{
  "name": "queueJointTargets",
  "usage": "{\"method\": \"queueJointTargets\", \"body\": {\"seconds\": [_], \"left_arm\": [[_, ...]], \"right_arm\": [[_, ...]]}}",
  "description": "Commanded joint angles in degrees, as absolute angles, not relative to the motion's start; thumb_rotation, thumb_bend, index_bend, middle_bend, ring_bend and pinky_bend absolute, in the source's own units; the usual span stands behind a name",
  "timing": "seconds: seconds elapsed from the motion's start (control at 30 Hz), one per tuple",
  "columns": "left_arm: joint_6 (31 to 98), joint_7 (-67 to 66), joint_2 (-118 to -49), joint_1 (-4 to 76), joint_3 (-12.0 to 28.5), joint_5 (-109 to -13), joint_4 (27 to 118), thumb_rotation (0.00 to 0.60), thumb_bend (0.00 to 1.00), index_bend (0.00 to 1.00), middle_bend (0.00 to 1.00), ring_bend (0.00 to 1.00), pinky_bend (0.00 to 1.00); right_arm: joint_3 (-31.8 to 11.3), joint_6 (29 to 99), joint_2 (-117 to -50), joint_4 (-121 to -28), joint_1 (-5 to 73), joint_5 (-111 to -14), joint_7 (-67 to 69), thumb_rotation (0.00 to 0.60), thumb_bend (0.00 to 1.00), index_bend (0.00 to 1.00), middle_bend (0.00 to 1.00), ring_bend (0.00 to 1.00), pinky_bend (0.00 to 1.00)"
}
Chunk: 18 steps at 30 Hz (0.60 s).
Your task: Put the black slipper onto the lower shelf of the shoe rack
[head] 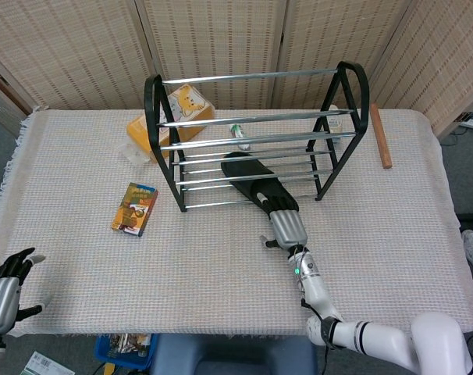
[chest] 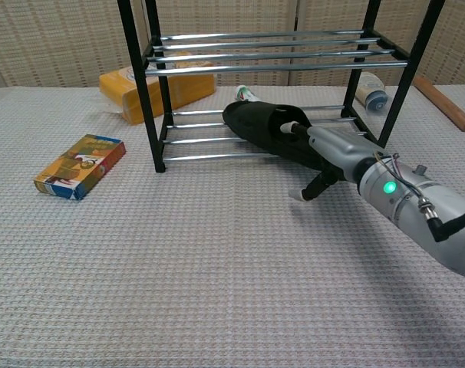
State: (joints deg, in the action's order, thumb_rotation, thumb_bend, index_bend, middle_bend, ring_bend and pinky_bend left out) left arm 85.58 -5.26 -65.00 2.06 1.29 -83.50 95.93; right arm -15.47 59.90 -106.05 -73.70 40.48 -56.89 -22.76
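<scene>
The black slipper (head: 252,178) (chest: 260,126) lies slanted, toe end on the lower shelf (chest: 209,157) of the black-framed shoe rack (head: 252,76) (chest: 136,84), heel end sticking out over the front bar towards me. My right hand (head: 286,226) (chest: 325,150) is open over that heel end, fingers laid over the top of it and the thumb jutting down to the tablecloth. My left hand (head: 4,291) hovers at the table's near left corner, fingers apart and empty; only the head view shows it.
A yellow box (head: 182,113) (chest: 152,88) sits behind the rack's left end. A small colourful box (head: 134,208) (chest: 80,165) lies left of the rack. A small tube (chest: 246,95) and a white bottle (chest: 371,93) lie behind it. A wooden stick (head: 380,135) lies at its right.
</scene>
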Motion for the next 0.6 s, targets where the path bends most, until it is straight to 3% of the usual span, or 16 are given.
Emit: {"method": "queueJointTargets", "body": {"seconds": [0.03, 0.33, 0.6], "left_arm": [[85.6, -5.2, -65.0, 2.0, 1.2, -83.5, 95.9, 0.600, 0.22, 0.26, 0.16, 0.17, 0.27], [85.9, -5.1, -65.1, 1.8, 1.1, -83.8, 95.8, 0.600, 0.22, 0.26, 0.16, 0.17, 0.27], [85.7, -5.3, -65.0, 1.8, 1.1, -83.7, 96.2, 0.600, 0.22, 0.26, 0.16, 0.17, 0.27]], "right_arm": [[-14.7, 60.9, -104.7, -75.5, 39.7, -58.6, -21.9, 0.600, 0.26, 0.00, 0.09, 0.12, 0.06], [-11.3, 63.7, -97.7, -81.4, 36.1, -62.3, -22.2, 0.600, 0.26, 0.00, 0.10, 0.12, 0.06], [-10.0, 62.0, -94.5, -81.1, 34.1, -62.1, -19.1, 0.600, 0.26, 0.00, 0.10, 0.12, 0.06]]}}
